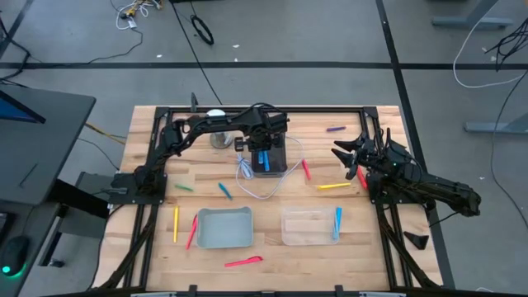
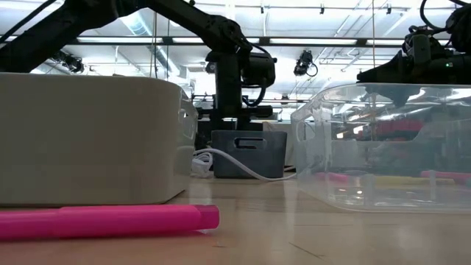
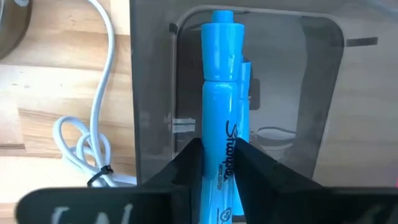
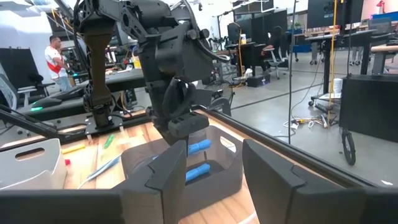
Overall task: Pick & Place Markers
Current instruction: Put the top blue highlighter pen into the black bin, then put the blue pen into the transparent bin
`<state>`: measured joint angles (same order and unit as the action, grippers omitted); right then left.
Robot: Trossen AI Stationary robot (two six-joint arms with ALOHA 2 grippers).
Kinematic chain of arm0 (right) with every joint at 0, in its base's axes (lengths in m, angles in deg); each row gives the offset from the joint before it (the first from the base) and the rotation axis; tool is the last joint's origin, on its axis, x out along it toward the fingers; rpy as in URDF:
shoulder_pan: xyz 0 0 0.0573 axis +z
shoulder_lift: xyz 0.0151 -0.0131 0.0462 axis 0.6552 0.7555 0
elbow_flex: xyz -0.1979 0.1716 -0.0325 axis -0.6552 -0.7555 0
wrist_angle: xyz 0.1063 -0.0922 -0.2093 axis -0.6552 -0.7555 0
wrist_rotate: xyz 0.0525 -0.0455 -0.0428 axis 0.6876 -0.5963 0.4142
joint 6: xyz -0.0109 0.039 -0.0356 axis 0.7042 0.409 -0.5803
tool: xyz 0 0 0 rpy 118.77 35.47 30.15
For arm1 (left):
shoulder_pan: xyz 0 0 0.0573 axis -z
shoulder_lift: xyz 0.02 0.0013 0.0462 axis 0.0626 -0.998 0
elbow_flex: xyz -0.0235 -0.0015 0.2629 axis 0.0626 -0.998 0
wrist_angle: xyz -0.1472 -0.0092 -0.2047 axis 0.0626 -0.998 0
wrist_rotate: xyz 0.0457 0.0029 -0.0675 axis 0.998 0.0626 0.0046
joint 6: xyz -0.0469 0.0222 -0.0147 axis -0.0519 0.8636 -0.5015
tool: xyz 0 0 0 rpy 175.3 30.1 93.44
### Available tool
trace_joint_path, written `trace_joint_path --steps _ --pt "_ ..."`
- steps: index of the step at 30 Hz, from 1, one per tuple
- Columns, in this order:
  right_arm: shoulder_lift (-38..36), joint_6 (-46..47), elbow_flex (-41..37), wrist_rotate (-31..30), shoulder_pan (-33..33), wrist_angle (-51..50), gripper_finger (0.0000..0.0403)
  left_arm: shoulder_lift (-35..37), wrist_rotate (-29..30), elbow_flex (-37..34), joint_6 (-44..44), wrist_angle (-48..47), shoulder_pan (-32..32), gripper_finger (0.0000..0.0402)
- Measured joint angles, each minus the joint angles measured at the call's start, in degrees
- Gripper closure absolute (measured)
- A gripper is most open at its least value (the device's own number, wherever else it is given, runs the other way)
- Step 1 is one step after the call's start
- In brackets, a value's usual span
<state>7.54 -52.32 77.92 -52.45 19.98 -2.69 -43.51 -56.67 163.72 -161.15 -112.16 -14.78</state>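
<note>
**Your left gripper (image 3: pixel 219 163) hung over the dark grey bin, fingers clasped around a light blue marker.**

You had the light blue marker (image 3: pixel 222 93) pinched between the two dark fingers, pointing down into the dark grey plastic bin (image 1: pixel 269 157) near the bench's far edge, middle. Your right gripper (image 1: pixel 346 157) waited near the right edge, fingers parted on nothing. The wooden bench (image 1: pixel 272 247) carried scattered markers: a pink one (image 1: pixel 243 262) by the near edge, a yellow one (image 1: pixel 333 186) near the right gripper, and a blue one (image 1: pixel 337 223) in the clear tray (image 1: pixel 309 226). A white coiled cable (image 1: pixel 247 171) lay touching the bin's left side; a grey tray (image 1: pixel 224 228) sat nearer you.
</note>
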Motion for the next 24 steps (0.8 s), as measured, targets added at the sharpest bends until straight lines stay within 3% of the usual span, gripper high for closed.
trace_joint_path --steps 13,24 --pt "-0.02 0.0 0.01 0.0 0.01 0.0 0.0243 0.02 -0.07 0.0 -2.17 0.18 0.39 0.0248" --pt "0.0 0.0 0.0 0.0 0.01 0.0 0.0243 0.02 -0.07 0.0 -2.15 0.61 0.37 0.023"
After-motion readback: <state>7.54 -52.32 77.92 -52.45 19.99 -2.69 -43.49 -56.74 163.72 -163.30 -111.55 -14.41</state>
